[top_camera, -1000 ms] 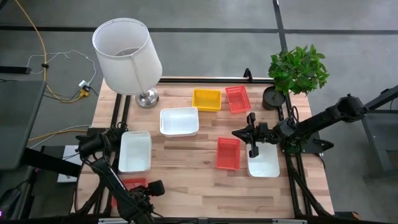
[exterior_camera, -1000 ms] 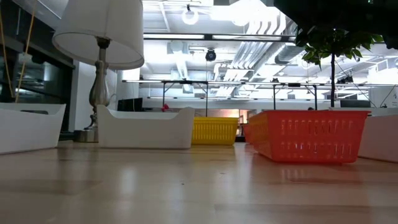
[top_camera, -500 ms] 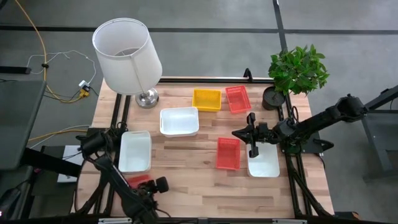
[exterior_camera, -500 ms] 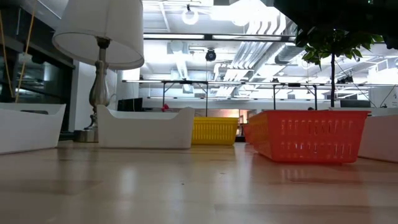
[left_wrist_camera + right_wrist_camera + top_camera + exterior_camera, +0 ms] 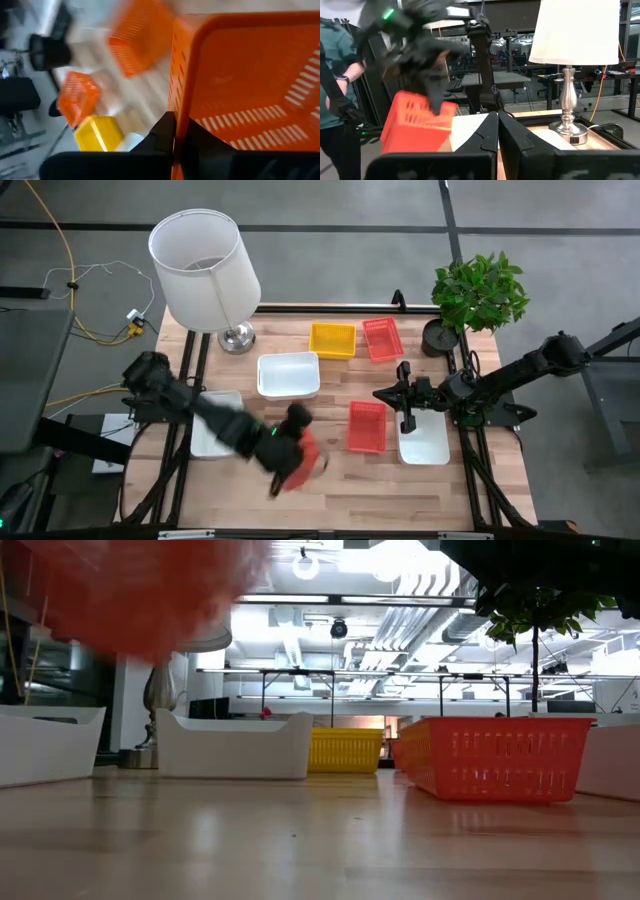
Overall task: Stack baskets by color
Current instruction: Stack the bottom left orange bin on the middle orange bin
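We've got a red basket up off the table, pinched by its rim in the left gripper, over the front-middle of the wooden table. It's blurry from above, but the left wrist view shows the two fingers clamped tight on the basket's wall. Just to its right a second red basket sits flat on the wood, and a third red one is at the back beside the yellow basket. White baskets: one mid-table, one at the left edge partly under the left arm, one on the right below the right gripper. That gripper hangs there with its fingers pressed together, holding nothing. The lamp and a potted plant take the back corners.
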Robot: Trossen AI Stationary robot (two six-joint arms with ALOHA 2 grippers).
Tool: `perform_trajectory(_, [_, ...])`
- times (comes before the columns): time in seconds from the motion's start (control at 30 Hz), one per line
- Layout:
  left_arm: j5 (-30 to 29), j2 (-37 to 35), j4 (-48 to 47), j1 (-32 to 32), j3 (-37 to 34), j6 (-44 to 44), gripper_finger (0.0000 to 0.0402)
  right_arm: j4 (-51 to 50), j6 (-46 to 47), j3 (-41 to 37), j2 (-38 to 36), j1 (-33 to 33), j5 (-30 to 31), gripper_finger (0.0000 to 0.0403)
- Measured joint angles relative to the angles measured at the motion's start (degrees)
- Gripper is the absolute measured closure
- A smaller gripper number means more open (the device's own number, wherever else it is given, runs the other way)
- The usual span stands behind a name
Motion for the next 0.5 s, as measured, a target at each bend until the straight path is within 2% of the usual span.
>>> perform_trajectory(0.1, [4.60,-1.21,9.00,7.80,-0.01,3.57,0.0401,-0.02,0.02,0.00,0.00,0.00,-0.02,0.0403])
perform_trajectory(0.27, [16.06,-0.27,21.62,18.32,0.01,4.54,0.0401,-0.24,1.33,0.00,-0.02,0.00,-0.09,0.0403])
perform_trajectory(0.4, [20.97,2.69,26.15,22.60,-0.15,3.45,0.0401,-0.04,1.17,0.00,-0.96,0.00,0.01,0.0403])
perform_trajectory(0.5, [23.55,4.49,29.95,23.94,-0.04,2.27,0.0401,1.80,0.61,0.02,-2.80,0.03,2.33,0.0403])
